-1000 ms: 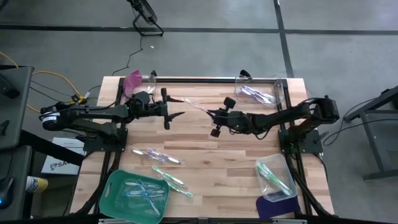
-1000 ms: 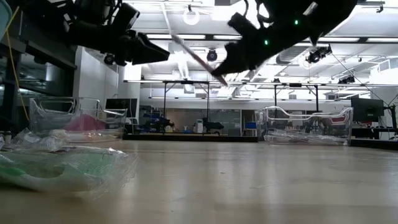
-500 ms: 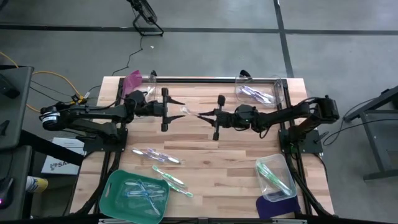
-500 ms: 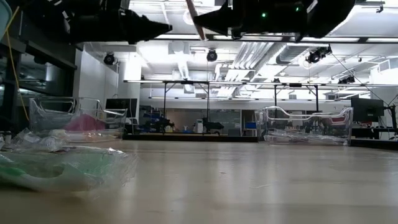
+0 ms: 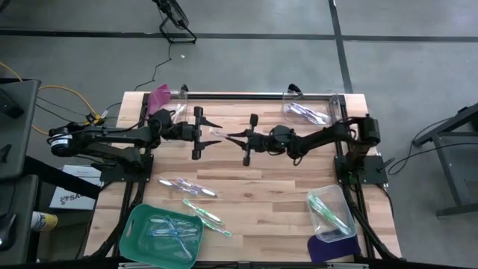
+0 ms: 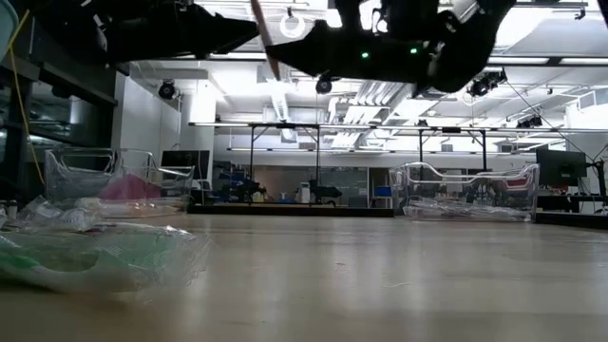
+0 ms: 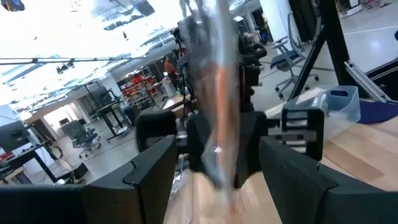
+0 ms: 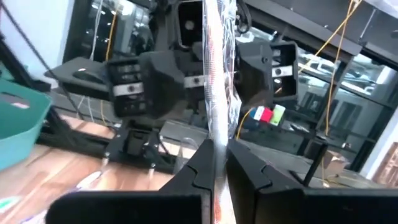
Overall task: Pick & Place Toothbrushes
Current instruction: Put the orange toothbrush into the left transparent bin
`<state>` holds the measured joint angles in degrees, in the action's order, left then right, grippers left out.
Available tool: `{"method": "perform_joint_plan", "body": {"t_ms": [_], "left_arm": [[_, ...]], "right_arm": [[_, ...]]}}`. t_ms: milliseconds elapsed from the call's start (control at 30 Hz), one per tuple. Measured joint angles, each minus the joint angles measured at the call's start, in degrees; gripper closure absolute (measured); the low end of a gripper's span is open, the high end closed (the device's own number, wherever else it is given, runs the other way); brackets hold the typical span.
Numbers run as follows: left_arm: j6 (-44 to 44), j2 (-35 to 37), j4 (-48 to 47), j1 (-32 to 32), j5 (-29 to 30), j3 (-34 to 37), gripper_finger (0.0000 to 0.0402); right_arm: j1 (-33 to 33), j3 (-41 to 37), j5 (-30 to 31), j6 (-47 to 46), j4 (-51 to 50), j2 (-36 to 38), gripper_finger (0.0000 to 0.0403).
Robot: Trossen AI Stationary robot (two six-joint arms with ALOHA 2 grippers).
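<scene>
Clear crinkled wrapping covers the toothbrush [image 8: 214, 93] that the right end effector [image 5: 237, 137] pinches with its fingers pressed together, held in the air above the middle of the wooden desk [image 5: 284, 187]. The wrapped brush shows an orange-pink streak and reaches toward the left end effector [image 5: 210, 131], whose fingers are spread wide; in the left wrist view the brush [image 7: 217, 106] stands between those two dark fingers, though I cannot tell whether it touches either.

This looks like a hand-over between the arms, at the point where the receiver has not yet closed. The next move, as I judge it, calls for the left fingers to press onto the wrapper before the right ones let go, since the film may be slippery.

Farther out, loose toothbrushes [image 5: 196, 187] lie on the desk nearer the front, just beyond a green tray [image 5: 139, 224] at the front left that holds several more. A clear bin [image 5: 340, 110] at the back right holds purple-toned brushes, another clear bin [image 5: 337, 196] at the front right holds green ones, and a pink-lidded container [image 5: 160, 97] sits at the back left. The desk under the two end effectors is bare wood, so there is room to lower or swing either arm; the rear rail [image 5: 239, 95] is near behind them.
</scene>
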<state>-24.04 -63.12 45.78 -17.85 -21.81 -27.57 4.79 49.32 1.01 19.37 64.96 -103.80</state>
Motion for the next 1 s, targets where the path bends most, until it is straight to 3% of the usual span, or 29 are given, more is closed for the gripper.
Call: {"method": "perform_joint_plan", "body": {"t_ms": [367, 533, 800, 867, 1000], "left_arm": [[0.5, -0.1, 0.4, -0.1, -2.1, 0.0, 0.0189], [0.4, -0.1, 0.3, -0.1, -2.1, 0.0, 0.0240], [0.5, -0.1, 0.2, -0.1, -2.2, 0.0, 0.0374], [0.5, -0.1, 0.0, -0.1, -2.3, 0.0, 0.0387], [-0.7, -0.1, -0.7, -0.1, -2.1, 0.0, 0.0377]], "right_arm": [[0.5, 3.7, 1.5, 0.0, 0.0, -5.1, 0.0388], [0.0, 3.7, 4.3, 0.0, 0.0, -5.0, 0.0388], [-0.5, 3.7, 4.5, 0.1, 0.0, -4.9, 0.0388], [-0.6, 3.7, 4.2, 0.3, -0.1, -4.9, 0.0388], [-0.8, 3.7, 4.8, 0.4, -0.5, -4.9, 0.0373]]}}
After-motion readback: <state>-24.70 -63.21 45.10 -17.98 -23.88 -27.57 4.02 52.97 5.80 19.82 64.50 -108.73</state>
